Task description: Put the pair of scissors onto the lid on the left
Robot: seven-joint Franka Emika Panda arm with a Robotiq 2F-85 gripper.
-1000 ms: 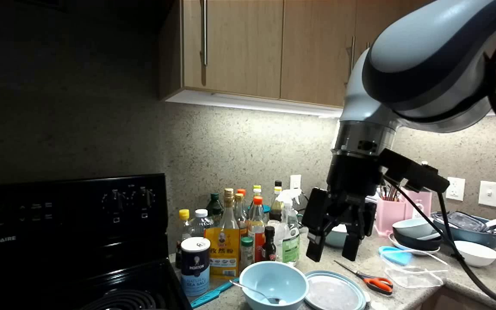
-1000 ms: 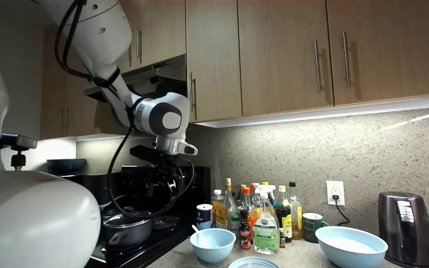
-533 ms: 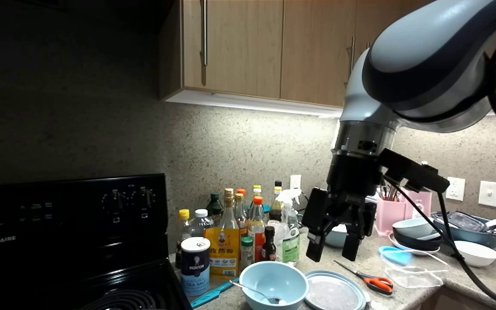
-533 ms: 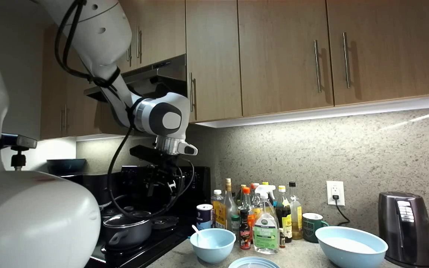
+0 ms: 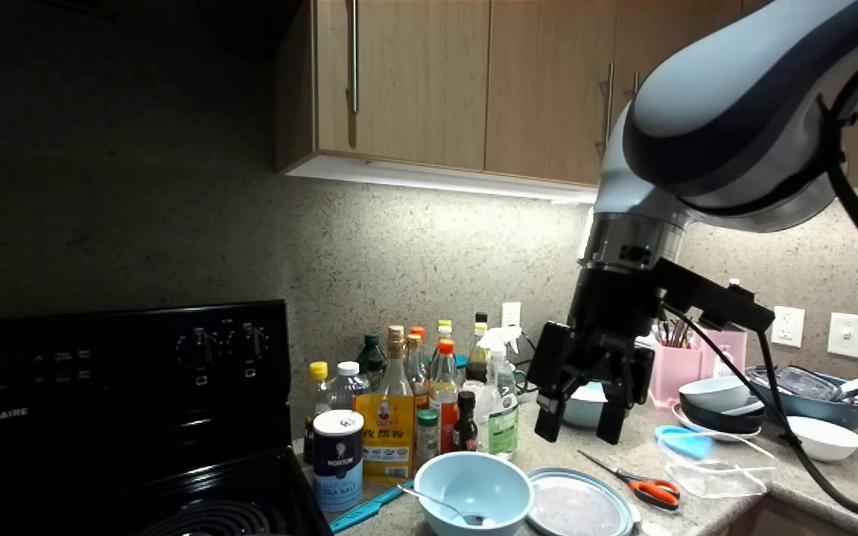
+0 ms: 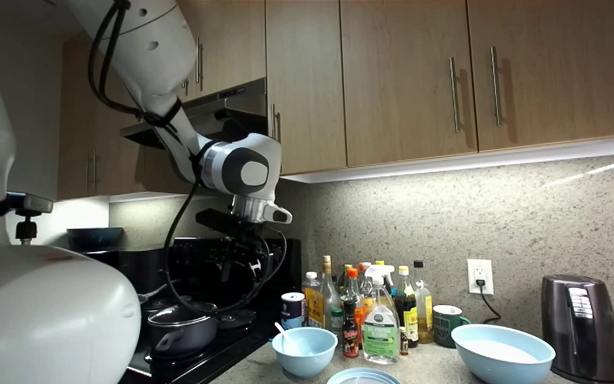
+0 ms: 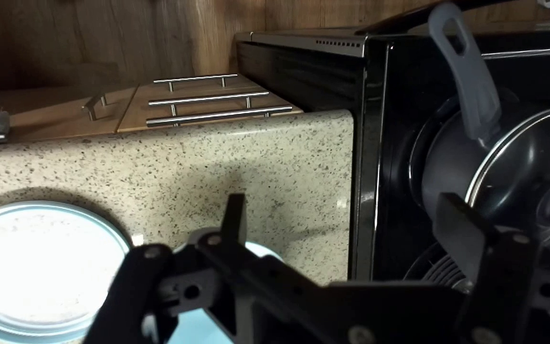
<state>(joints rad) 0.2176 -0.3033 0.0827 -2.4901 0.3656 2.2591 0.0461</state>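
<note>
The pair of scissors, with orange-red handles and dark blades, lies on the counter beside the lid in an exterior view. It does not show in the wrist view. The lid is a flat, round, pale disc with a light-blue rim. It also shows in an exterior view, cut off by the lower edge, and in the wrist view at the left. My gripper is open and empty, held in the air. In the wrist view the gripper has wide-apart fingers over the counter's edge beside the stove.
A light-blue bowl with a spoon stands beside the lid. Several bottles line the wall behind. A pot with a glass lid stands on the stove. A clear container lies near the scissors. A larger blue bowl stands farther along.
Over the last half second my arm and gripper have shifted slightly, to the right in both exterior views and a little upward in one. The scissors and lid have not moved.
</note>
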